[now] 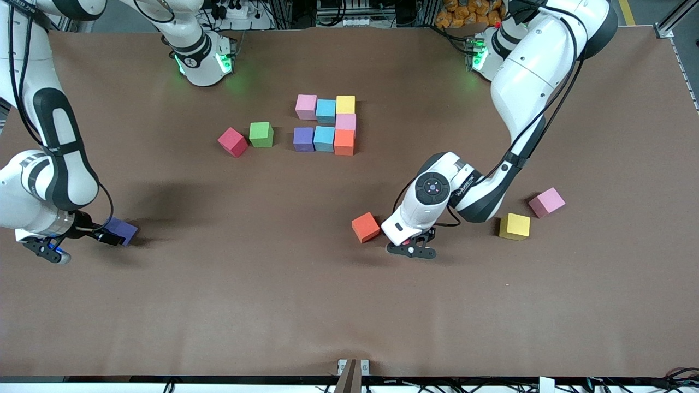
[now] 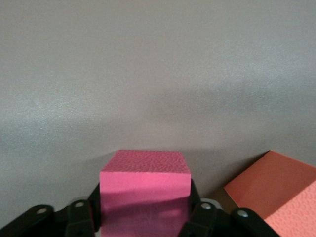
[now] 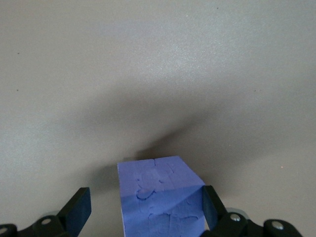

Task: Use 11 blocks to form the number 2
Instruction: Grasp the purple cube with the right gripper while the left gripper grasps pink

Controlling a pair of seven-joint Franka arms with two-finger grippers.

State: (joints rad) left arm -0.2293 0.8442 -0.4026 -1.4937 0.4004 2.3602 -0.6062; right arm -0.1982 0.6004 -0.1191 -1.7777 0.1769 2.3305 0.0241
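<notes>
A green cube sits on the brown bench, upright and slightly turned. The cube is the landmark here: it lies toward the right arm's end of the bench. Past the bench's edge farthest from the front camera, well apart from the green cube, a heap of small orange objects shows, too small to identify.

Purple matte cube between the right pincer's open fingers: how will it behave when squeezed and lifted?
The purple matte cube has dents in its top, so it is probably soft foam: light and slightly yielding. Its flat faces mean it should not roll. It sits a little skewed within the open right pincer, so it may twist as the fingers close.
</notes>
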